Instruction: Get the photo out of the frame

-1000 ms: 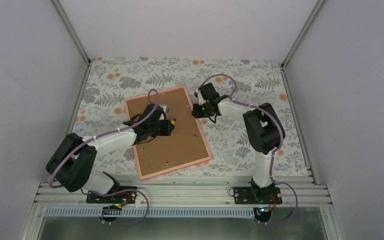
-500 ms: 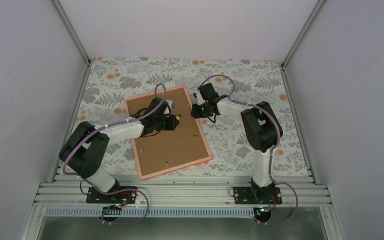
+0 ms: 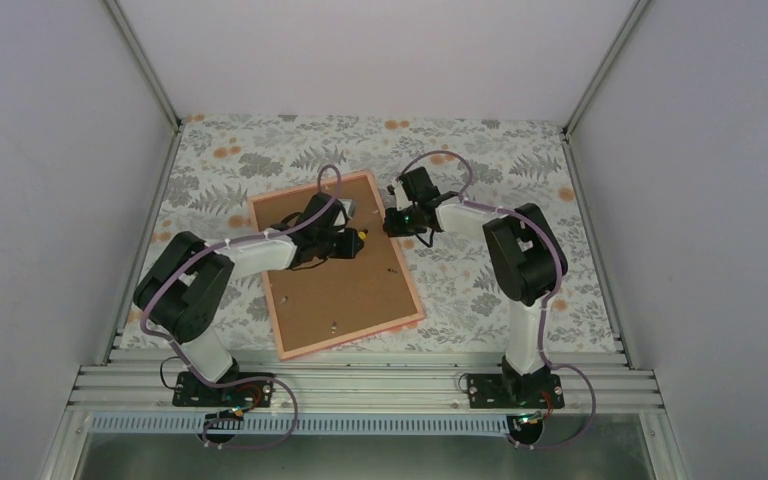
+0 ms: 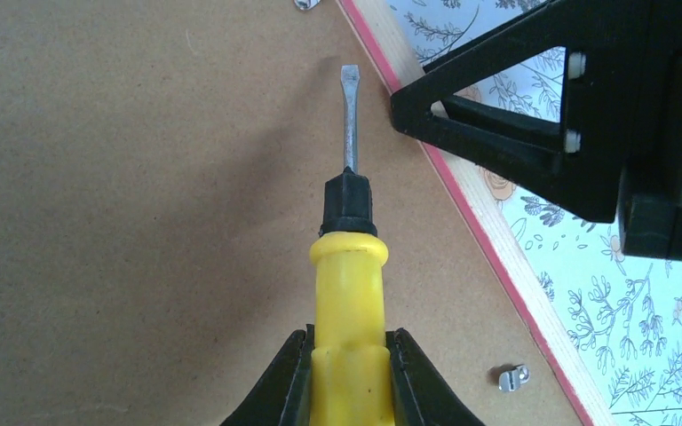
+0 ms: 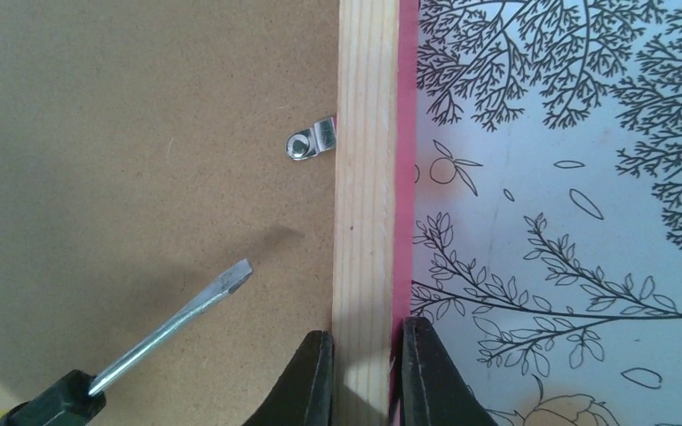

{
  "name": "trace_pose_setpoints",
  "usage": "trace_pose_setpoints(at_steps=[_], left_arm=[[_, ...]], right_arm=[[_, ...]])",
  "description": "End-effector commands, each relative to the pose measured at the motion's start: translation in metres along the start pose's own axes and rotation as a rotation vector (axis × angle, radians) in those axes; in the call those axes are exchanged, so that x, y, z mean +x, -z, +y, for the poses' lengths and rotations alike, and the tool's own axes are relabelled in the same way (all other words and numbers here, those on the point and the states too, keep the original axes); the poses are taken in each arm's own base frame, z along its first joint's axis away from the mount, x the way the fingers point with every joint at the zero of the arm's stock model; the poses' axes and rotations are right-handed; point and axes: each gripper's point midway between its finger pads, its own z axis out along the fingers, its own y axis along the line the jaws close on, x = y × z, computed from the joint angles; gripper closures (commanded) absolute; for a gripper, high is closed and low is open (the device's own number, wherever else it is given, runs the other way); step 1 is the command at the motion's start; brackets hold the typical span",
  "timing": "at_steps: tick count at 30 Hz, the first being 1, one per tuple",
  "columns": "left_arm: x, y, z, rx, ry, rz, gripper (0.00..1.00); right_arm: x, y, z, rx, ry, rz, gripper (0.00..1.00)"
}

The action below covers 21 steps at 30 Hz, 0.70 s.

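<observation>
The pink frame (image 3: 412, 290) lies face down on the floral cloth, its brown backing board (image 3: 335, 285) up. The photo is hidden under the board. My left gripper (image 3: 345, 243) is shut on a yellow-handled screwdriver (image 4: 350, 293); its flat blade tip (image 4: 349, 74) hovers over the board near the frame's right rail (image 4: 488, 240). My right gripper (image 3: 392, 222) is shut on that rail (image 5: 366, 177), one finger on each side. A small metal clip (image 5: 313, 141) sits on the board beside the rail, ahead of the screwdriver blade (image 5: 197, 311). Another clip (image 4: 514, 376) shows in the left wrist view.
The floral tablecloth (image 3: 490, 170) covers the table around the frame. Grey walls close in the back and sides. A metal rail (image 3: 360, 385) runs along the near edge at the arm bases. More clips (image 3: 332, 325) dot the backing board.
My left arm has moved the screwdriver up and to the right across the backing board, toward the right gripper. The right gripper has stayed on the frame's rail.
</observation>
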Motion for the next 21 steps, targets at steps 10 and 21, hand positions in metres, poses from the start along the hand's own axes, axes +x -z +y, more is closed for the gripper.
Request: trace_pose_setpoints(at_steps=[10, 21], left_arm=[[-0.017, -0.014, -0.007, 0.023, -0.016, -0.015, 0.98], [-0.023, -0.024, 0.008, -0.032, 0.003, -0.018, 0.98]], right_arm=[[0.025, -0.003, -0.004, -0.01, -0.006, 0.055, 0.93], [0.028, -0.004, -0.004, -0.017, -0.007, 0.062, 0.93]])
